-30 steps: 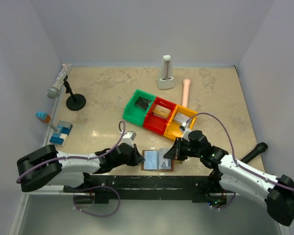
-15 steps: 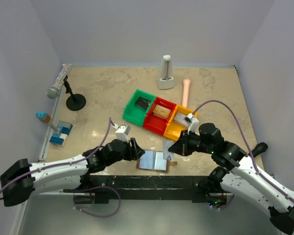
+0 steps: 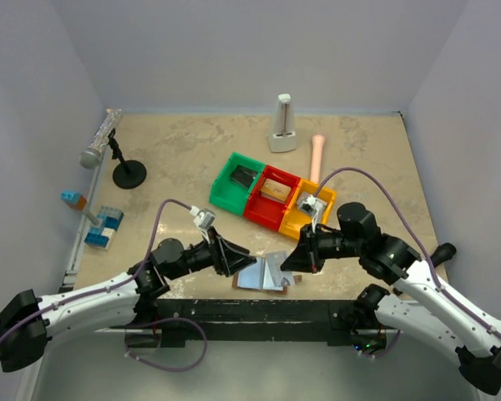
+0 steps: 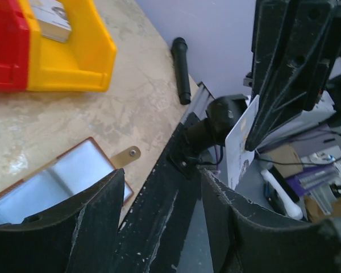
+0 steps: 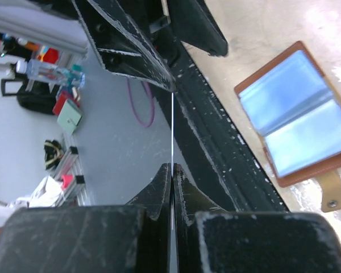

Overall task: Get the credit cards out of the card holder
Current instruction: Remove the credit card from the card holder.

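Observation:
The card holder (image 3: 252,279) lies open near the table's front edge, brown-rimmed with pale grey-blue panels (image 5: 298,122) and a small brown tab (image 4: 128,153). My right gripper (image 3: 289,261) is shut on a white credit card (image 4: 237,149), held above the holder's right side. The right wrist view shows the card edge-on as a thin line (image 5: 172,131) between the closed fingers. My left gripper (image 3: 234,261) hangs open just left of the holder, with nothing between its fingers (image 4: 94,227).
Green (image 3: 236,184), red (image 3: 271,200) and yellow (image 3: 305,213) bins sit behind the holder, each with a small item. A microphone on a stand (image 3: 108,150), blue blocks (image 3: 100,227), a white object (image 3: 282,125), a peach cylinder (image 3: 317,157) and a black handle (image 4: 181,68) lie around.
My left gripper has opened and drawn back from the holder's left side. My right gripper has risen and pulled the card up away from the holder.

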